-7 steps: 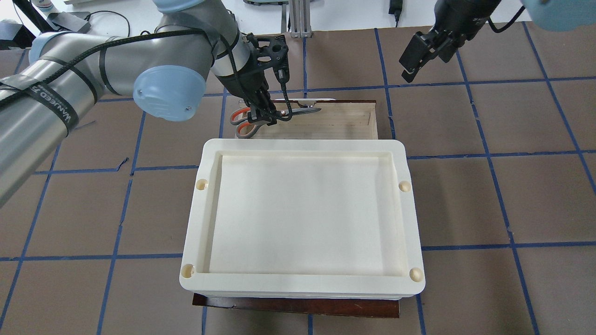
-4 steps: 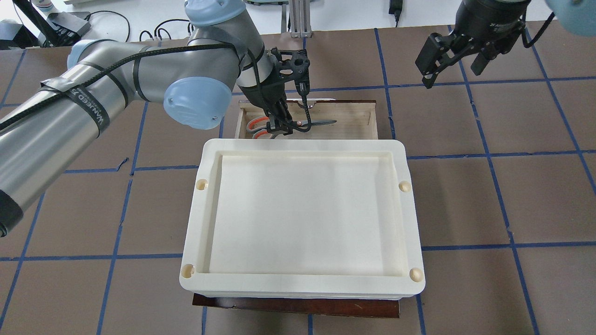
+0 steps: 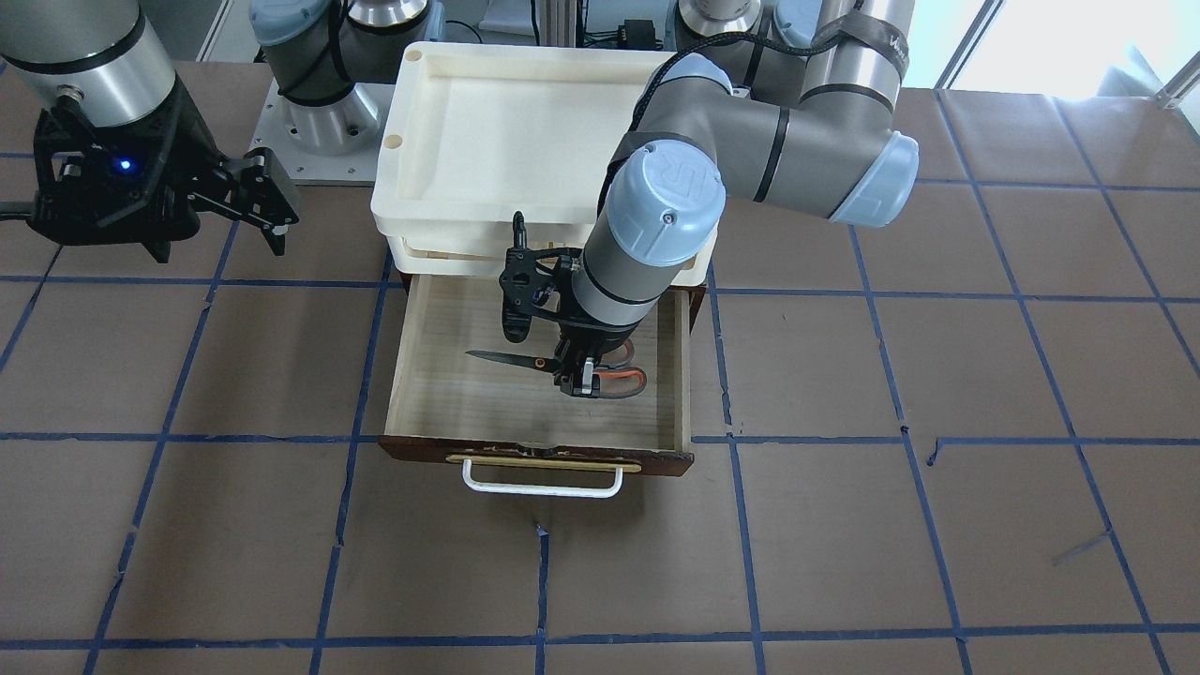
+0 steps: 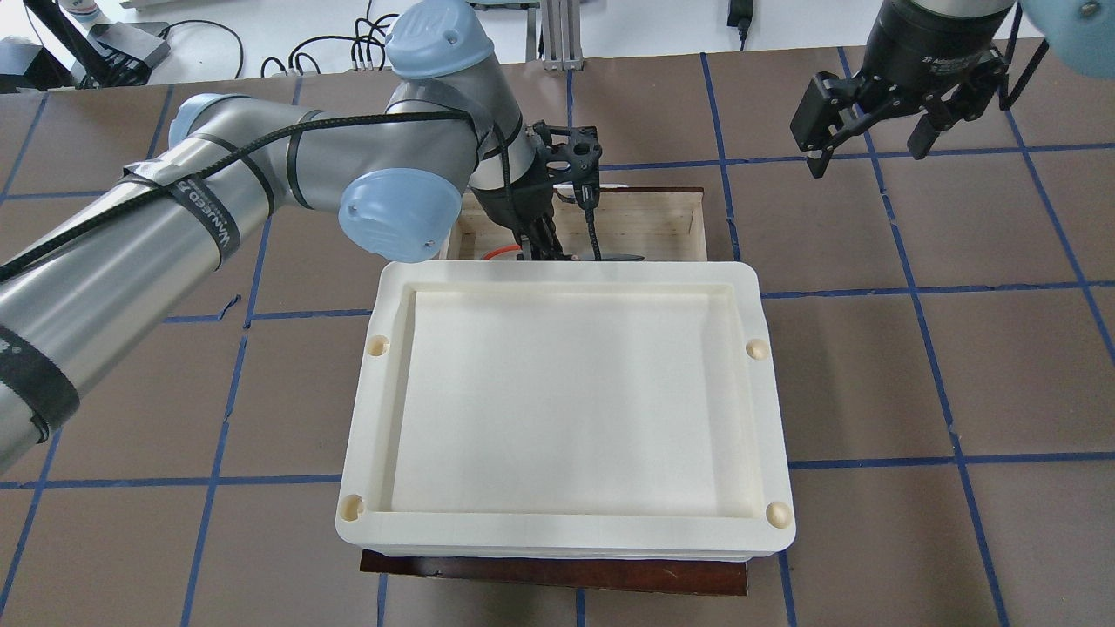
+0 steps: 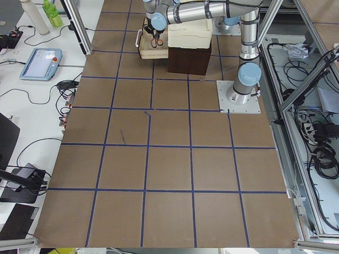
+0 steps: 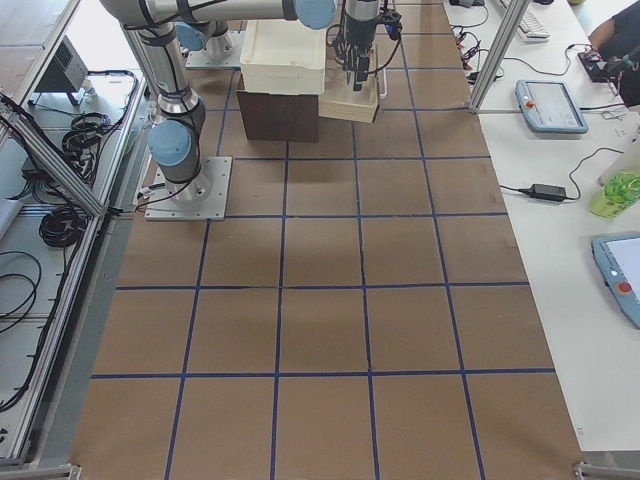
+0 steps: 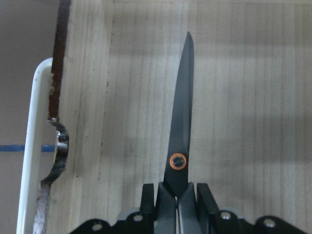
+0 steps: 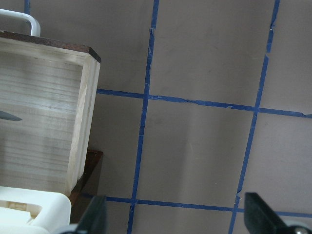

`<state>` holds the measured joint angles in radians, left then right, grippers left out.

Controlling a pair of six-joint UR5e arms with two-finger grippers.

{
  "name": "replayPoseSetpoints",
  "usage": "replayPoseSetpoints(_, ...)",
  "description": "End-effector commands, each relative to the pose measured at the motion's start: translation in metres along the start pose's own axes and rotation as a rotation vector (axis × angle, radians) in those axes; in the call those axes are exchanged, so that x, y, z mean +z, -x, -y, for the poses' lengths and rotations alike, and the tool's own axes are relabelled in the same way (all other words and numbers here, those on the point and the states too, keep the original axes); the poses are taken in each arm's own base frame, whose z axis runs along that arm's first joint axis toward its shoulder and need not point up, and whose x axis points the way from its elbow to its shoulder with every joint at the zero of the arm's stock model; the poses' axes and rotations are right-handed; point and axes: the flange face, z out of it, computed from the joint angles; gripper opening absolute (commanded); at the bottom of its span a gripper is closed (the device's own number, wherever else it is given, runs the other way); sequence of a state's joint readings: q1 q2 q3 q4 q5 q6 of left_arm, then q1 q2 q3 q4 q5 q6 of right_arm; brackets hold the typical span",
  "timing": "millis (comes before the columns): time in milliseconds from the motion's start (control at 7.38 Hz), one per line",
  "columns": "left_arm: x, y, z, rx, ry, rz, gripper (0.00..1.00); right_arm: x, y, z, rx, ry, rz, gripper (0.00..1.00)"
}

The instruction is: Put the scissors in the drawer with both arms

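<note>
Scissors (image 7: 181, 122) sit inside the drawer (image 3: 398, 366), clamped by the left gripper (image 7: 176, 200) just behind the orange pivot ring. Its pads (image 7: 148, 195) press in from both sides w/ no gap showing. Blades are shut together and run roughly parallel to the drawer front, tip toward the drawer's side wall on the robot's right, handles toward its left wall. The scissors lie about mid-drawer, apart from all four walls. Can't tell if the blade touches the pale wood floor or hangs just over it. The drawer is pulled out from under the cream trays (image 4: 366, 392), which are stacked on the dark cabinet (image 4: 557, 575) behind it. The drawer front carries a brass plate (image 3: 544, 461) and a white bar handle (image 3: 542, 489) on the side away from the robot. The left arm (image 4: 261, 183) reaches down into the drawer from above, wrist approx. vertical. The right gripper (image 4: 867, 157) hangs off the drawer's right side, well apart from it, over the brown table (image 3: 937, 525). Its fingers (image 8: 97, 217) are spread wide w/ nothing between them.
</note>
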<state>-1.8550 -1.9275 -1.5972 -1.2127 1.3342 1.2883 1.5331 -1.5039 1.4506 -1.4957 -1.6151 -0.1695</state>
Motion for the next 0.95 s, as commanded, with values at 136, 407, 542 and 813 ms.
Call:
replayPoseSetpoints(136, 0.008, -0.001, 0.001, 0.005, 0.002, -0.016, 0.89, 0.0, 0.006, 0.001, 0.001, -0.011, 0.044, 1.0)
replayPoseSetpoints(407, -0.022, -0.005, 0.007, 0.007, -0.005, 0.036, 1.0, 0.001, 0.006, 0.001, 0.003, -0.005, 0.046, 1.0)
replayPoseSetpoints(542, -0.035, -0.007, 0.006, -0.003, -0.01, 0.057, 1.0, 0.001, 0.006, 0.001, 0.001, -0.006, 0.045, 1.0)
replayPoseSetpoints(813, -0.059, -0.009, -0.012, -0.103, -0.015, 0.067, 1.0, 0.001, 0.005, 0.001, 0.001, -0.004, 0.043, 1.0)
